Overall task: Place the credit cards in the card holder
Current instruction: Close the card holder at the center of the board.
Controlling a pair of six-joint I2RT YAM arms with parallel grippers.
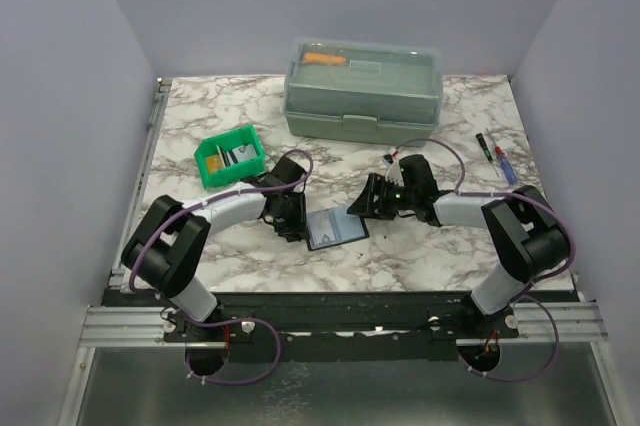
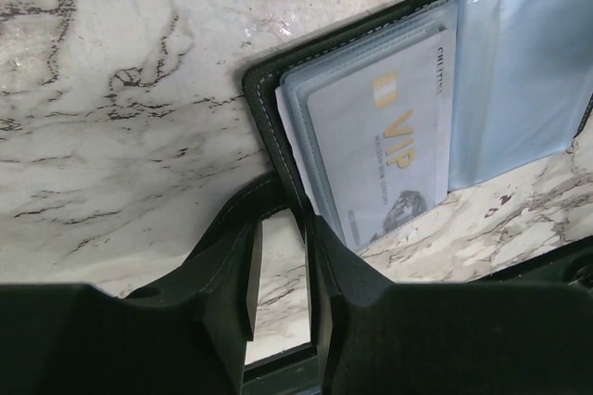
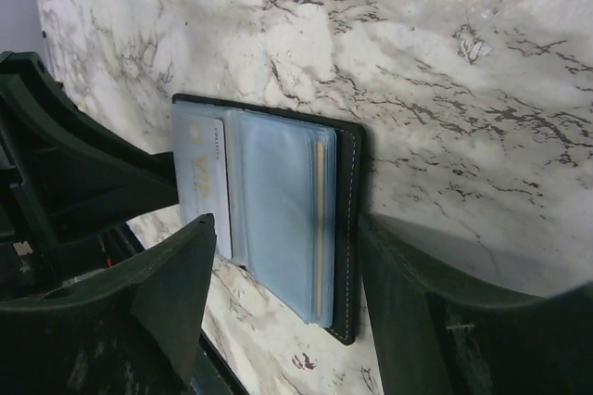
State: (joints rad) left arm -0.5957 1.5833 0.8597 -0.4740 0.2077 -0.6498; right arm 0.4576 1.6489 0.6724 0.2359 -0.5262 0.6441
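Note:
The card holder (image 1: 335, 229) lies open on the marble table between my two grippers, its see-through pockets facing up. A silver VIP credit card (image 2: 380, 149) sits in its left pocket, and also shows in the right wrist view (image 3: 206, 182). A yellowish card (image 3: 320, 228) shows edge-on in the right pocket. My left gripper (image 2: 283, 228) has a narrow gap between its fingers and its tips are at the holder's black left edge (image 2: 269, 117). My right gripper (image 3: 287, 312) is wide open and empty, straddling the holder's right edge (image 3: 350, 219).
A small green bin (image 1: 229, 157) holding more cards stands at the left behind my left arm. A big grey-green lidded toolbox (image 1: 362, 89) is at the back. Two pens (image 1: 497, 158) lie at the right.

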